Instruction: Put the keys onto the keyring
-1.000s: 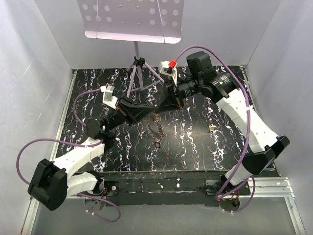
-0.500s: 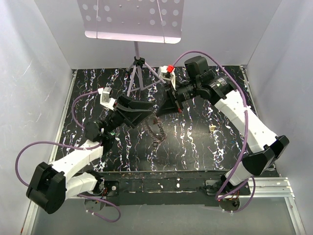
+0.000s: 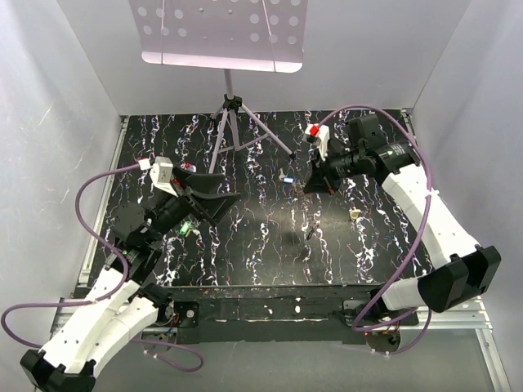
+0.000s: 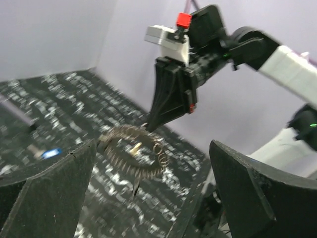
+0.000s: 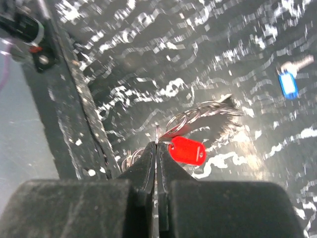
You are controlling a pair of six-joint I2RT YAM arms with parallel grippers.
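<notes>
My right gripper (image 5: pixel 157 144) is shut on the thin wire of the keyring (image 5: pixel 208 111), a grey ring fringed with small metal loops that hangs off the table below its tips. A red key (image 5: pixel 187 150) hangs on the ring right beside the fingertips. In the left wrist view the keyring (image 4: pixel 131 148) dangles from the right gripper (image 4: pixel 148 124). My left gripper (image 3: pixel 222 204) is wide open and empty, well to the left of the ring. Loose on the table lie a blue key (image 3: pixel 286 180), a cream key (image 3: pixel 355 214) and a green key (image 3: pixel 184 230).
A music stand's tripod (image 3: pixel 233 122) stands at the back centre, with its perforated tray (image 3: pixel 221 33) above it. White walls enclose the black marbled table (image 3: pixel 245 261) on three sides. The arm bases sit along the near edge.
My left gripper opened, let go of the keyring and drew back to the left. My right gripper moved right and lowered the keyring with it.
</notes>
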